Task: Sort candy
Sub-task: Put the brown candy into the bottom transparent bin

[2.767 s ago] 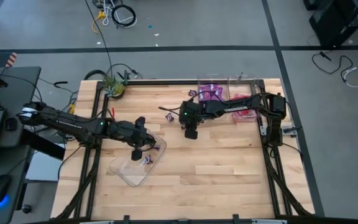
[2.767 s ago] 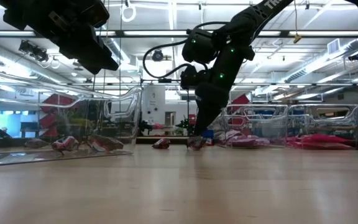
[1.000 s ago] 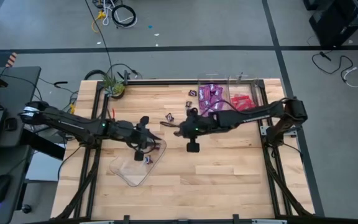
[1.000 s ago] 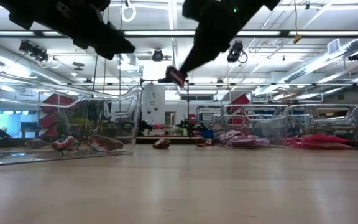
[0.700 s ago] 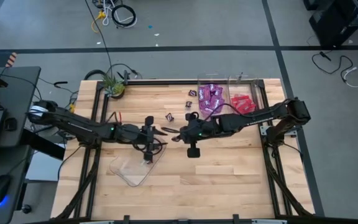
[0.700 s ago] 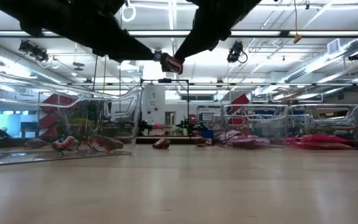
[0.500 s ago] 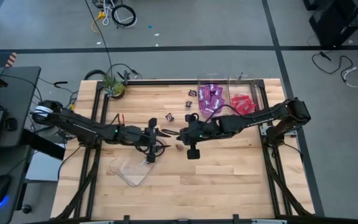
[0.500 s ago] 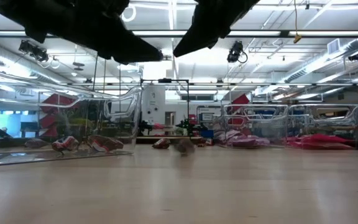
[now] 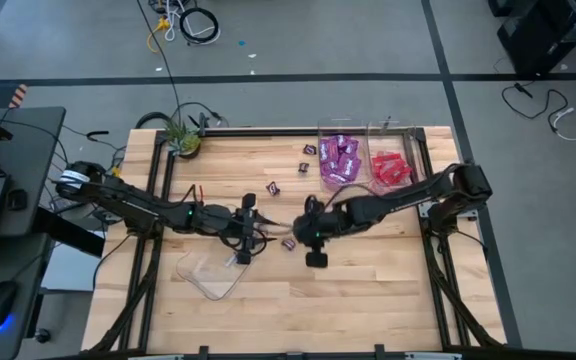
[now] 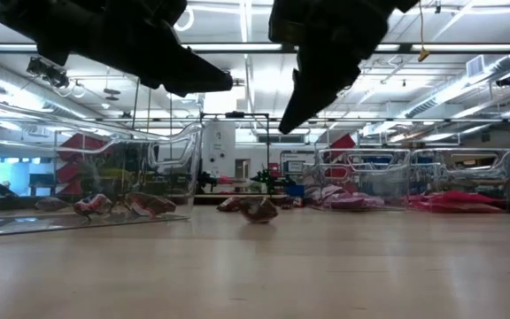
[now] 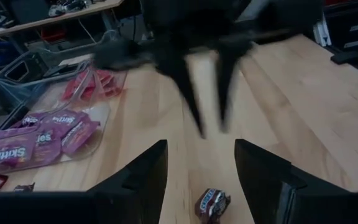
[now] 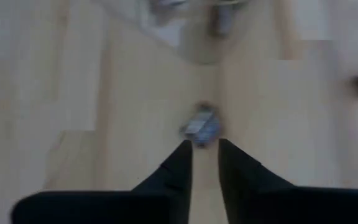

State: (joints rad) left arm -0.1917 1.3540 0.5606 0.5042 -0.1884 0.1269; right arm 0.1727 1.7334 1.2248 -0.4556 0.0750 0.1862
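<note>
A small dark brown wrapped candy piece (image 9: 289,243) lies loose on the pale wooden plank table (image 9: 368,290), near its middle, between the two arms. Seen from the table-level camera it rests flat, its long axis running across the picture (image 10: 258,209). In the left wrist camera its printed face is up and it lies aslant to the planks (image 11: 212,203).

The left tool (image 9: 265,223) hangs above the table just beside the piece, its fingers (image 11: 143,174) wide apart and holding nothing. The right tool (image 12: 204,157) hangs over the same piece with its fingers (image 12: 178,163) a narrow gap apart, also empty.

At the table's far edge stand two clear plastic trays: one (image 9: 320,140) holds flat shiny purple-magenta packets (image 9: 338,158), the other (image 9: 411,150) holds red packets (image 9: 390,169). A third clear tray (image 9: 200,277) lies nearer the left arm with a couple of small brown pieces (image 10: 93,205) inside. Three more dark wrapped pieces (image 9: 305,167) lie scattered on the bare wood near the purple tray.
</note>
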